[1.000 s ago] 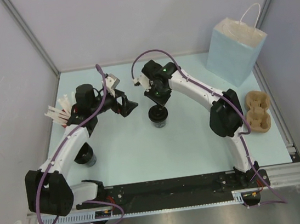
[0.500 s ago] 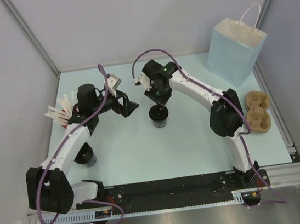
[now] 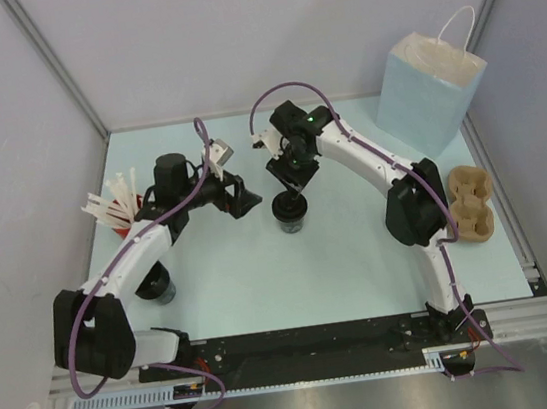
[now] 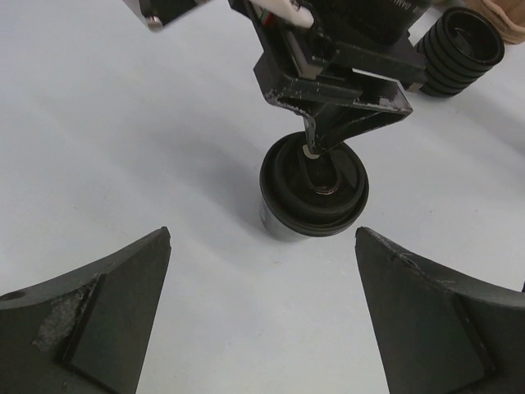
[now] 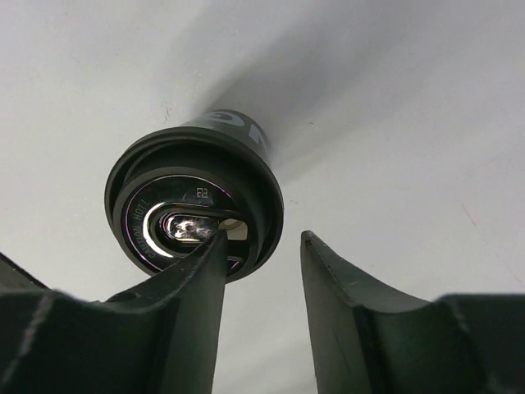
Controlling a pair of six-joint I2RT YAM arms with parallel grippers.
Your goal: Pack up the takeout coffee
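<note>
The left claw (image 3: 243, 200) has swung in beside the coffee cup (image 3: 291, 212), spread wide. The right claw (image 5: 264, 240) is just above the cup, slightly spread, straddling the rim of its lid (image 5: 164, 197). Cup unmoved, bag (image 3: 430, 93) well right of it — grasp looks imminent, not made.

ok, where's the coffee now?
Top view: the coffee stands near the middle of the table, right under the right pincer, with the open left pincer just to its left.
</note>
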